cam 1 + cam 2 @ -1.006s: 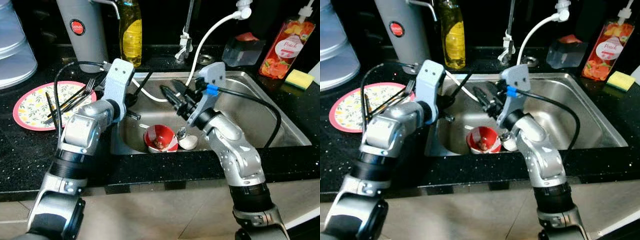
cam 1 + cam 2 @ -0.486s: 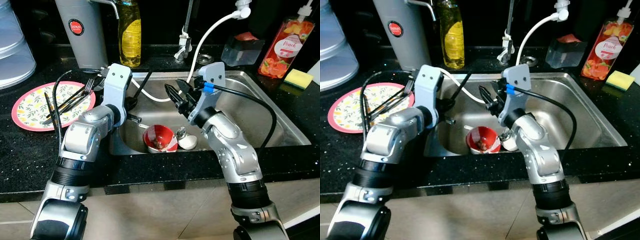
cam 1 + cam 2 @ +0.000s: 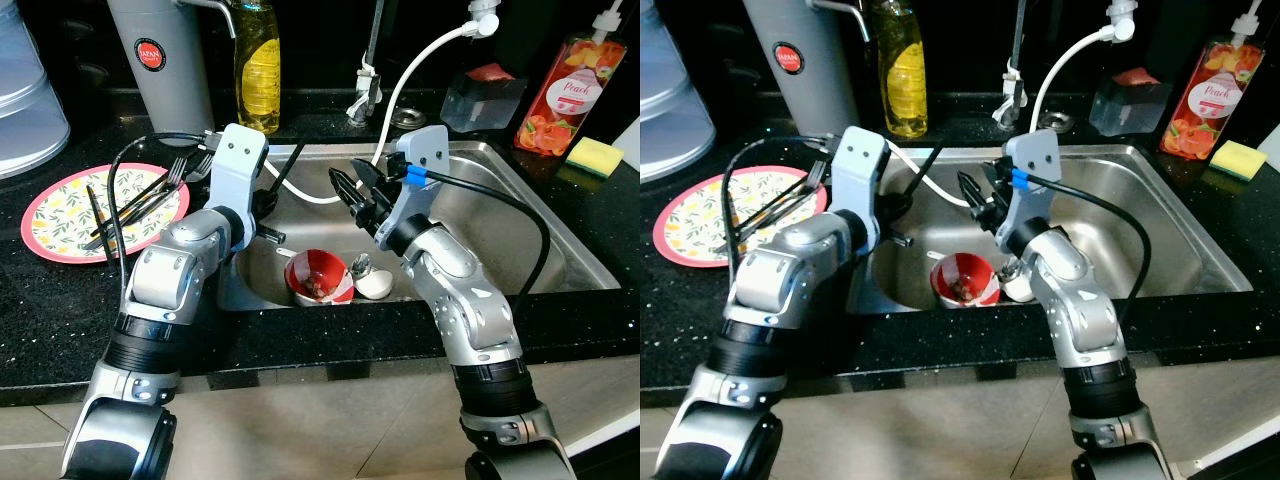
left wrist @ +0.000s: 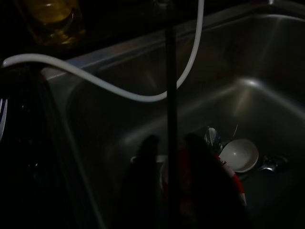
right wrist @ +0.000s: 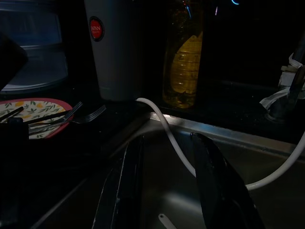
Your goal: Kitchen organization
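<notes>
Above the sink (image 3: 560,240), both hands.

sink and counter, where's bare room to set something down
Free: the right half of the sink basin, between the right arm and the right wall; the counter strip in front of the plate. Crowded: the sink's front left, with the red bowl, white spoon and both grippers above; the plate, piled with cutlery.
</notes>
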Motion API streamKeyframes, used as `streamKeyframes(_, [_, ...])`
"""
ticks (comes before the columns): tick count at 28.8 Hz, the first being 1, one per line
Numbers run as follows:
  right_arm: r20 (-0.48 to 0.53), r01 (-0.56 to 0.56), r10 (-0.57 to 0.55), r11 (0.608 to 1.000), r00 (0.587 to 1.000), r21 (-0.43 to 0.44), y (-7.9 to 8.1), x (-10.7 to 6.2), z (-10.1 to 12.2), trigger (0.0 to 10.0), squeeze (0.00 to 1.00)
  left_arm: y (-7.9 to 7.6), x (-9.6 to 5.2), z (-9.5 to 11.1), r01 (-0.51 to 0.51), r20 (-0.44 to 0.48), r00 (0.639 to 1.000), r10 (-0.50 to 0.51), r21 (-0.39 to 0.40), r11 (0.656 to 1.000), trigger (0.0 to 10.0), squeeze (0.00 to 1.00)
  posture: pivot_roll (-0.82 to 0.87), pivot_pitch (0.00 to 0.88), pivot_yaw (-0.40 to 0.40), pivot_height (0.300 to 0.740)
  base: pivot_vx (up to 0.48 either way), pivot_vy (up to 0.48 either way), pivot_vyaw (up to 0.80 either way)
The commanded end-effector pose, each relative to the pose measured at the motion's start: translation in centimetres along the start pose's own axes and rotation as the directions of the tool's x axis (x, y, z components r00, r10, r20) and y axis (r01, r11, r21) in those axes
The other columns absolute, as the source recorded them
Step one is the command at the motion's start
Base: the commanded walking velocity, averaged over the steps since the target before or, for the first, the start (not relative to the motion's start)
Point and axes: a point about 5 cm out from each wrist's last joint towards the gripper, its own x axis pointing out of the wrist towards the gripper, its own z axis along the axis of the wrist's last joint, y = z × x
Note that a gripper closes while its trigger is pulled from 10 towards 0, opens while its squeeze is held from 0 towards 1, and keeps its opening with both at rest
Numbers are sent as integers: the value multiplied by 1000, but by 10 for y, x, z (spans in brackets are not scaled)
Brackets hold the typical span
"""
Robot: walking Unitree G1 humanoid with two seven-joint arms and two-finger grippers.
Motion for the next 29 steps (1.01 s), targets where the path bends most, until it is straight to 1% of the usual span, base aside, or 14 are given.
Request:
streamKeyframes(1, [18, 14, -14, 1000, 1000, 0, -3, 1, 3, 10000, 0, -5, 0, 3, 9, 33, 999, -10, 9, 1000, 10000, 1000, 196, 0, -28, 740, 0, 0, 0])
streamKeyframes(2, [19, 14, -14, 1000, 1000, 0, -3, 1, 3, 10000, 0, -4, -1, 10, -8, 90, 996, 6, 24, 1000, 10000, 1000, 195, 0, -29, 740, 0, 0, 0])
streamKeyframes(3, [19, 14, -14, 1000, 1000, 0, -3, 1, 3, 10000, 0, -4, -1, 10, -8, 90, 996, 6, 24, 1000, 10000, 1000, 195, 0, -29, 740, 0, 0, 0])
streamKeyframes(4, [22, 14, -14, 1000, 1000, 2, -3, 1, 4, 10000, 0, -5, -6, 21, 15, 163, 986, -21, 37, 999, 10000, 1000, 196, 0, -27, 740, 0, 0, 0])
streamKeyframes(5, [25, 13, -13, 1000, 1000, 4, -3, 1, 4, 10000, 0, -8, -13, 34, 48, 251, 966, -59, 50, 998, 10000, 0, 196, 0, -27, 740, 0, 0, 0])
streamKeyframes(6, [28, 13, -14, 1000, 1000, 6, -2, 1, 4, 10000, 0, -10, -24, 50, 81, 350, 931, -108, 91, 993, 10000, 0, 197, 0, -27, 740, 0, 0, 0])
streamKeyframes(9, [32, 14, -14, 1000, 999, 8, -2, 1, 5, 10000, 0, -2, -37, 65, 30, 437, 895, -90, 142, 989, 10000, 0, 196, 0, -27, 740, 0, 0, 0])
streamKeyframes(12, [39, 15, -16, 1000, 999, 12, -2, 1, 6, 10000, 0, 11, -49, 80, -99, 499, 866, -17, 206, 974, 10000, 0, 196, 0, -25, 740, 0, 0, 0])
streamKeyframes(13, [40, 15, -16, 1000, 999, 13, -2, 1, 6, 10000, 0, 15, -50, 81, -138, 496, 868, 4, 233, 963, 10000, 0, 200, 0, -24, 740, 0, 0, 0])
streamKeyframes(15, [41, 15, -15, 1000, 999, 14, -2, 1, 6, 10000, 0, 27, -54, 81, -210, 492, 867, 75, 226, 951, 10000, 0, 203, 0, -24, 740, 0, 0, 0])
streamKeyframes(17, [44, 13, -13, 1000, 999, 17, -1, 1, 6, 10000, 0, 43, -58, 78, -277, 478, 862, 169, 164, 947, 10000, 0, 206, 0, -23, 740, 0, 0, 0])
streamKeyframes(19, [46, 12, -12, 1000, 999, 20, 0, 1, 6, 10000, 0, 55, -60, 71, -344, 450, 859, 244, 153, 927, 10000, 0, 213, 0, -21, 740, 0, 0, 0])
streamKeyframes(23, [61, 24, -26, 999, 998, 30, 0, 0, 6, 10000, 0, 65, -60, 58, -413, 405, 851, 334, 125, 902, 10000, 0, 215, 0, -21, 740, 0, 0, 0])
streamKeyframes(29, [79, 49, -53, 998, 995, 50, -2, 0, 9, 10000, 0, 61, -58, 54, -416, 394, 854, 339, 126, 901, 10000, 0, 211, 0, -24, 740, 0, 0, 0])
